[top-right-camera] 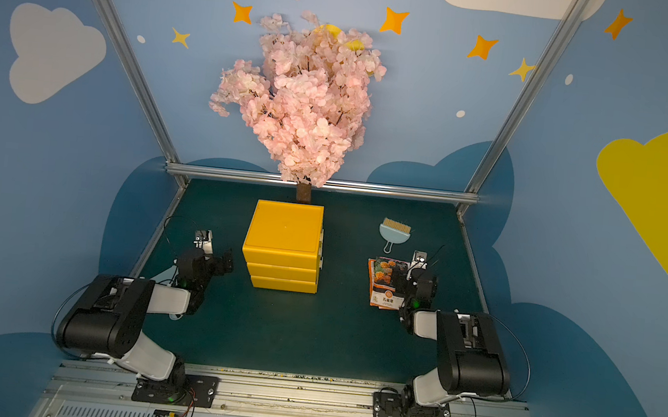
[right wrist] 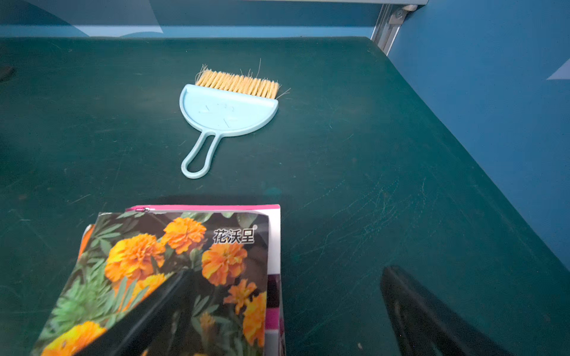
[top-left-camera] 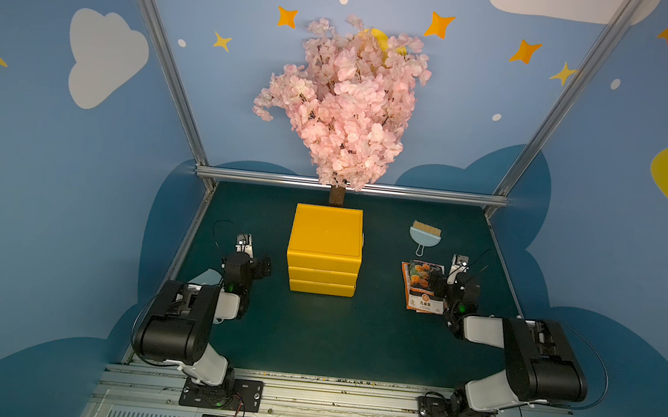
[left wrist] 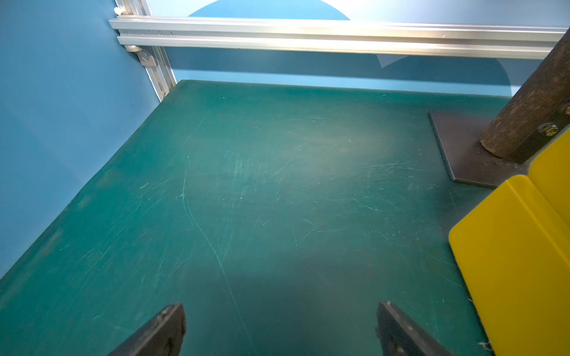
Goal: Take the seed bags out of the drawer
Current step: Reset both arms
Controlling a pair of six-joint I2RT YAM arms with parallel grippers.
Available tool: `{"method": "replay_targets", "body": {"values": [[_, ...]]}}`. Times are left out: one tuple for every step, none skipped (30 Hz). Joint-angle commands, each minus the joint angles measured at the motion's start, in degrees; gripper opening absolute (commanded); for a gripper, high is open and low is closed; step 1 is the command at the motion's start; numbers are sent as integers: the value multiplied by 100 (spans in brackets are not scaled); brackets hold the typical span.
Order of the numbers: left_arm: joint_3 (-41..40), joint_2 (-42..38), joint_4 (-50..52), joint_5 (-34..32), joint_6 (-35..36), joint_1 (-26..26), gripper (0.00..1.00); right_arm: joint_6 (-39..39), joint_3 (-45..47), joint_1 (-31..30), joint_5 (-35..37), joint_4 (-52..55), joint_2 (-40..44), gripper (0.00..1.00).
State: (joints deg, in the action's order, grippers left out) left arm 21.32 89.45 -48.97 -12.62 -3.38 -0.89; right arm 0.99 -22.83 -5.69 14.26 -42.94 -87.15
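The seed bags lie in a loose stack on the green mat, right of the yellow drawer unit. The top packet shows orange flowers; a magenta-edged packet pokes out beneath it. All three drawers are closed, and what is inside them is hidden. My right gripper is open and holds nothing, one finger over the top packet and the other over bare mat. Left of the drawer unit, my left gripper stands open above empty mat.
A pale blue brush with tan bristles lies behind the packets. The pink blossom tree's trunk stands on a plate right behind the drawer unit. A pale blue object shows partly under the left arm.
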Motion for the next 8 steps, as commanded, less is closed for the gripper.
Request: {"method": "replay_targets", "body": {"values": [[70,-94,24,-45,39,-1,100,-59,-338,40,-157,691,239,98],[71,-95,20,-42,39,1,100,-81,-354,49,-191,735,243,98],[65,-83,19,-43,39,-1,100,-74,-359,61,-198,724,239,99],[68,-85,20,-44,39,0,100,-75,-354,68,-207,721,241,98],[67,-93,21,-45,39,1,100,-73,-350,63,-214,725,243,98],[71,-94,19,-47,39,1,100,-73,-346,65,-221,724,246,98],[68,-93,19,-47,39,-5,100,-73,-343,75,-227,708,245,98],[65,-99,19,-44,39,-12,100,-73,-316,69,-223,669,270,98]]}}
